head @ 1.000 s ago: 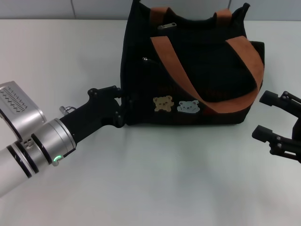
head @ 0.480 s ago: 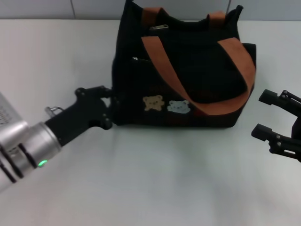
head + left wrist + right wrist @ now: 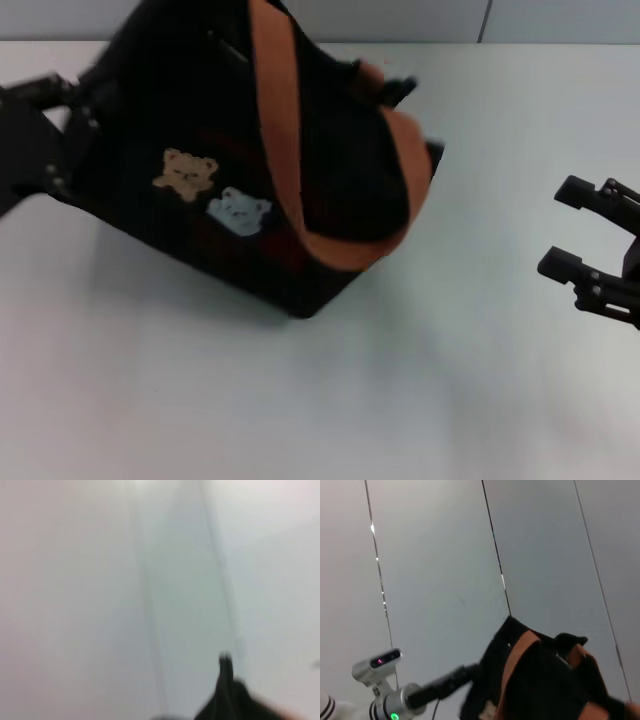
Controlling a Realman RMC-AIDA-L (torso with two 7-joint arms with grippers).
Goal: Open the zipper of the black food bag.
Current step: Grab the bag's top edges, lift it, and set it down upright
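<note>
Dragged the black food bag [image 3: 250,170] left with my left gripper [image 3: 40,140], grip state unclear; right gripper [image 3: 590,250] spread, zipper untouched.

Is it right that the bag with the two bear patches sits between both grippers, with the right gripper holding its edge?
Not quite. In the head view the left gripper is at the bag's edge; the right gripper hangs apart, jaws open.

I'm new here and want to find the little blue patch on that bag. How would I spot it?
Start at the black food bag, the big dark tote tilted on the white table, its edge at the left gripper. On the side facing the camera, left of the wide orange-brown strap, sit two bear patches. The pale blue bear patch is the lower one, beside the tan bear patch.
</note>
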